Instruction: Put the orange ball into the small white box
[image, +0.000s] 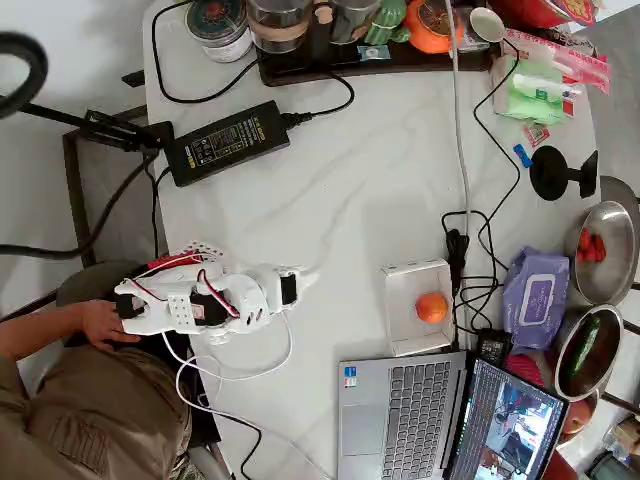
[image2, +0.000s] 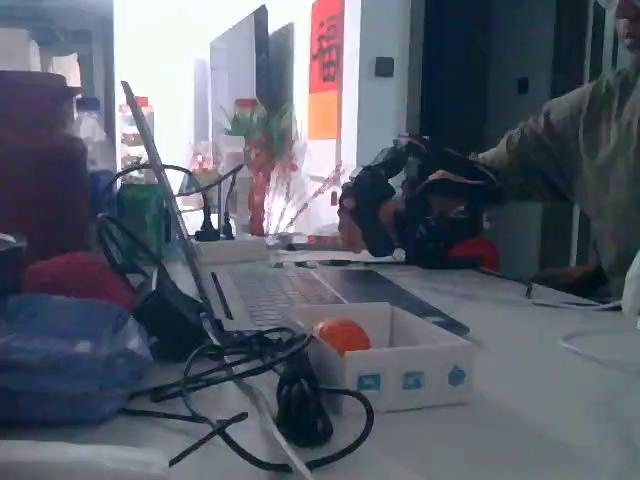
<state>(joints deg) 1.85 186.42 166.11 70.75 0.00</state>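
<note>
With the orange ball (image: 432, 307) inside the small white box (image: 415, 273), the folded gripper (image: 305, 281), at nine o'clock, apparently closed and empty, should park clear

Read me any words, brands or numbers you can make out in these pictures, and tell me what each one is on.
Nothing reads clearly.
Black power adapter: white print, too small.
Purple-and-white wet-wipes pack: label blurred.
Green packet: print illegible.
Small white box holding the orange ball: blue marks on its side, unreadable.
Red-and-orange wall poster: dark marks, blurred.
</note>
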